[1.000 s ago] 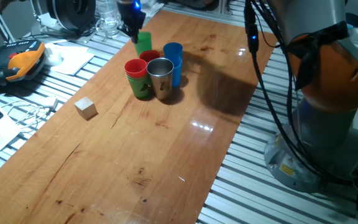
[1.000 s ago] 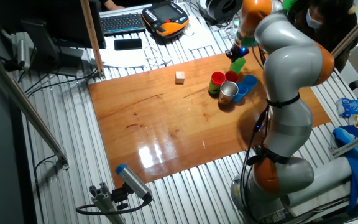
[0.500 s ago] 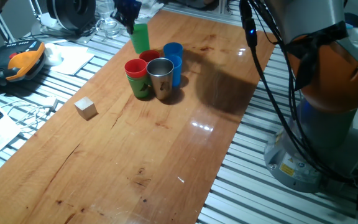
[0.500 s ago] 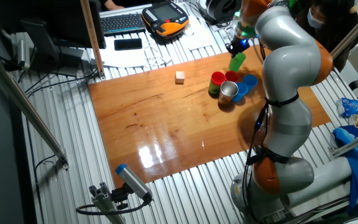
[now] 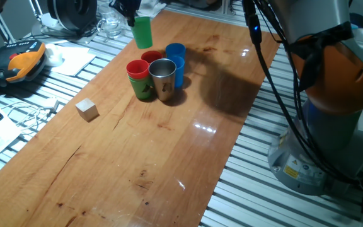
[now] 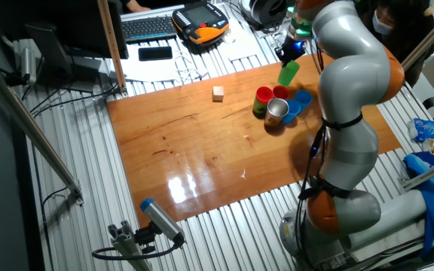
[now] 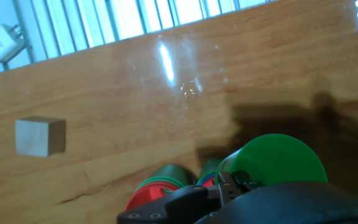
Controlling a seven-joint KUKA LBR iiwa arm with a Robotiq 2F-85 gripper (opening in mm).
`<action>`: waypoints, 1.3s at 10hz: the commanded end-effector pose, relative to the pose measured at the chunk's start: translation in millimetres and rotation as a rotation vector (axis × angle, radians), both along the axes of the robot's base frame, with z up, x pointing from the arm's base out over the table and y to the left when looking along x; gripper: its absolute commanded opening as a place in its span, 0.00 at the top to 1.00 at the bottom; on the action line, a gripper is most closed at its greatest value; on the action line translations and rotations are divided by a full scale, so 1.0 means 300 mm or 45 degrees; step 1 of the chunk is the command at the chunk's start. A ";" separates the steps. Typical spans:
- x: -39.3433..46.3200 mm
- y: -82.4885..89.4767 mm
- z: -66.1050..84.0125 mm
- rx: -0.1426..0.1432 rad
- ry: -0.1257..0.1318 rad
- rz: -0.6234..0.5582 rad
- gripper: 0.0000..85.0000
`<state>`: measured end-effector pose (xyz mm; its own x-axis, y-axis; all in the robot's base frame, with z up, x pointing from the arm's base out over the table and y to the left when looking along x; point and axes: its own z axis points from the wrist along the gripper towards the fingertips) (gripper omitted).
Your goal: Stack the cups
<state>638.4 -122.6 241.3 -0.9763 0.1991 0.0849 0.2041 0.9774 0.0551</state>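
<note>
glossy wood table (image 5: 169, 157); fingers (image 5: 130, 9) grip tapered green plastic cup (image 5: 143, 32) aloft.

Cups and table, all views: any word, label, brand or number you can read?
None readable.
The green cup in the pincer: no print visible.
Steel cup, wooden cube: blank.
Sticker on the arm's base: too small to read.

No legible text, label, brand, number or sign appears on any object or surface in any of the three views.
</note>
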 end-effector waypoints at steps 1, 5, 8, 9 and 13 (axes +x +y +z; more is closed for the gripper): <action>-0.006 0.006 -0.006 0.010 0.006 -0.006 1.00; -0.051 0.054 -0.023 0.006 0.027 -0.028 1.00; -0.067 0.069 -0.025 0.013 0.036 -0.033 1.00; -0.078 0.075 -0.038 -0.004 0.029 -0.030 1.00; -0.106 0.090 -0.093 -0.055 -0.008 -0.015 1.00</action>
<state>606.7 -95.6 213.2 -0.9738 0.2165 0.0697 0.2179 0.9759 0.0131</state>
